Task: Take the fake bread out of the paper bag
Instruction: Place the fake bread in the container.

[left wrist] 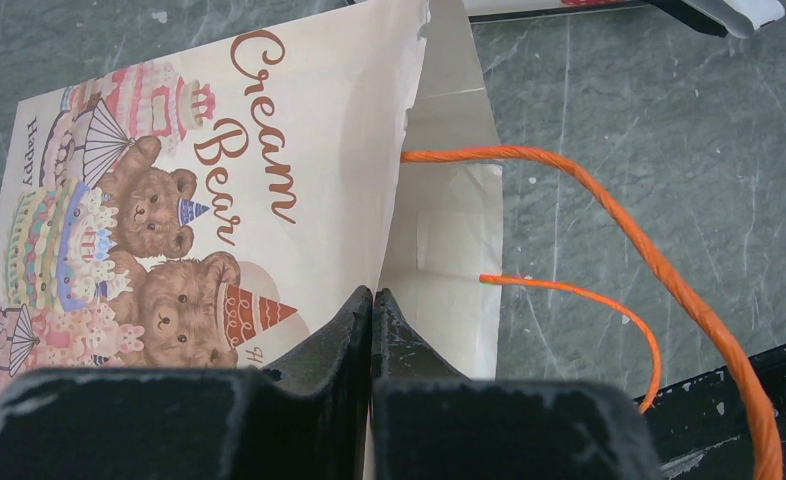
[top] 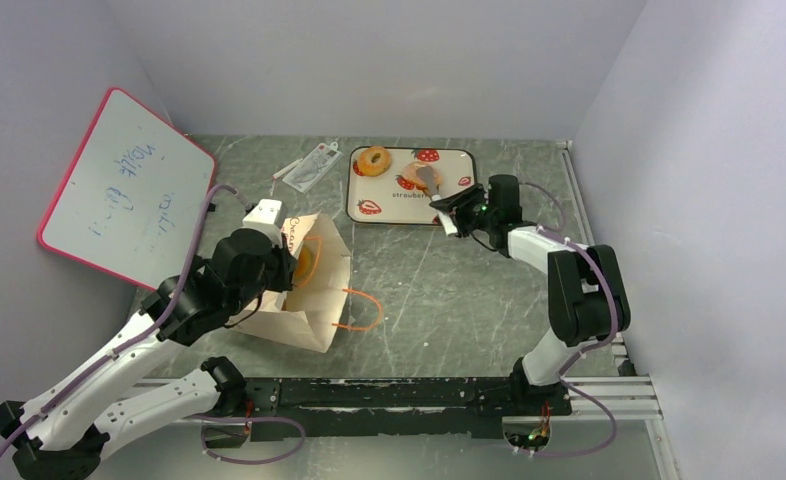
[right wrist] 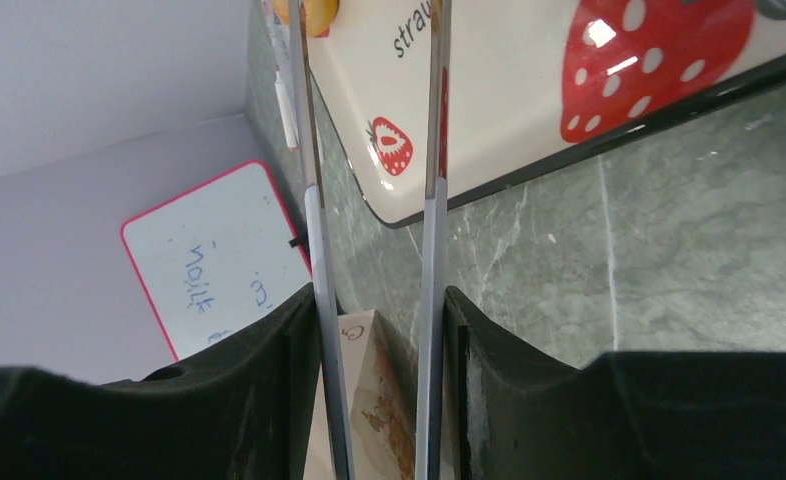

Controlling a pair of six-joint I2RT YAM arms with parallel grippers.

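Observation:
The cream paper bag (top: 314, 290) lies on its side with its orange handles (top: 359, 310) towards the middle. An orange pastry (top: 306, 262) shows in its mouth. My left gripper (top: 287, 268) is shut on the bag's mouth edge; in the left wrist view the gripper (left wrist: 372, 300) pinches the paper bag (left wrist: 269, 150). A ring-shaped bread (top: 374, 160) and a bun (top: 416, 180) lie on the strawberry tray (top: 409, 212). My right gripper (top: 461, 208) is part open around metal tongs (top: 429, 180), whose tips rest at the bun. The right wrist view shows both tong arms (right wrist: 434, 200) between the gripper's fingers.
A pink-edged whiteboard (top: 124, 190) leans at the left wall. A small clear plastic packet (top: 309, 165) lies behind the bag, left of the tray. Grey walls close in the table on three sides. A black rail (top: 409, 395) runs along the near edge.

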